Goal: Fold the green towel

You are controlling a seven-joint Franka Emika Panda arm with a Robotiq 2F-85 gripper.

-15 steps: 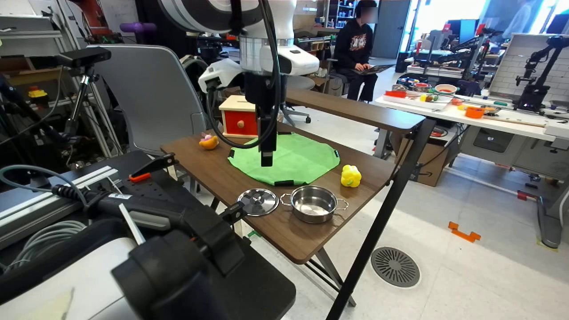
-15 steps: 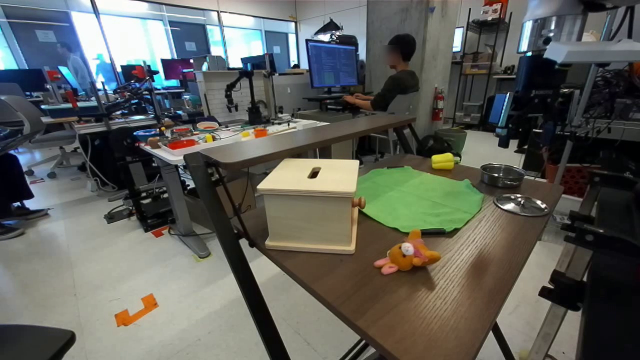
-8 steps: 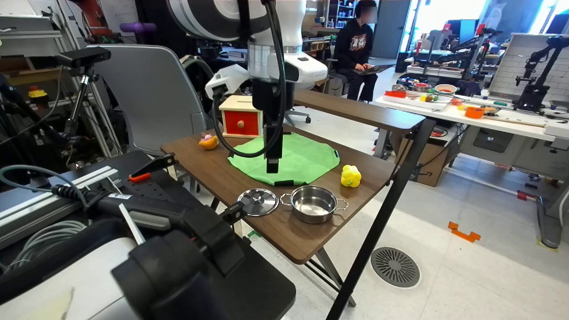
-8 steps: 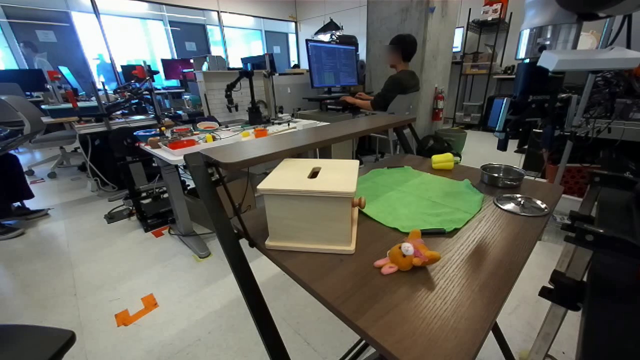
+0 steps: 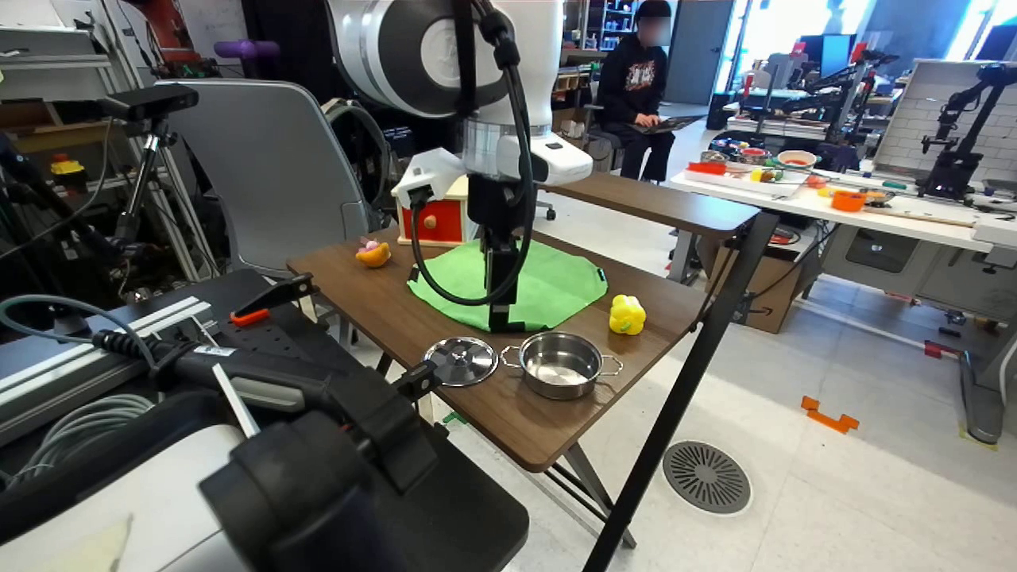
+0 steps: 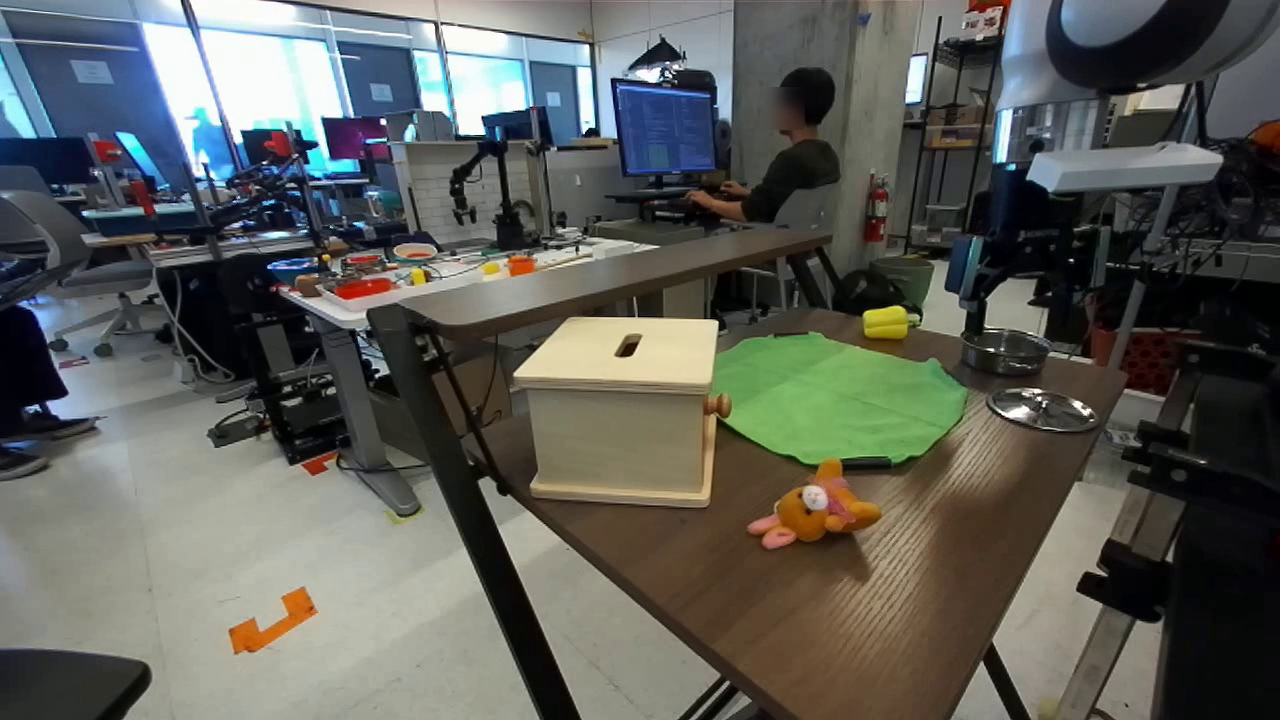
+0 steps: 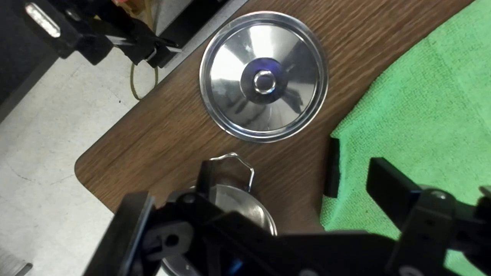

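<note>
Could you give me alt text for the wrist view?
Open gripper at the bottom, its fingers appearing either side of a black strip on the edge of a green towel, which lies spread at right, cropped. A round metal lid and a partly hidden metal pot sit on the wooden table.

Robotics lab w/ open-plan office mixed in: a white robot arm (image 5: pixel 433 56) hangs over a wood-look table (image 5: pixel 516 429), a black tabletop robot arm (image 6: pixel 506 200) stands on a white workbench (image 5: pixel 814 205), & a tripod-mounted black unit (image 5: pixel 149 103) is by a gray chair (image 5: pixel 254 159). Office side: one person (image 6: pixel 795 185) seated at a monitor (image 6: pixel 665 125), another person (image 5: pixel 628 75) w/ prob. a laptop (image 5: pixel 671 125). Bldg. details: concrete pillar (image 6: pixel 770 50), fire extinguisher (image 6: pixel 876 212), orange floor tape (image 6: pixel 298 605).
</note>
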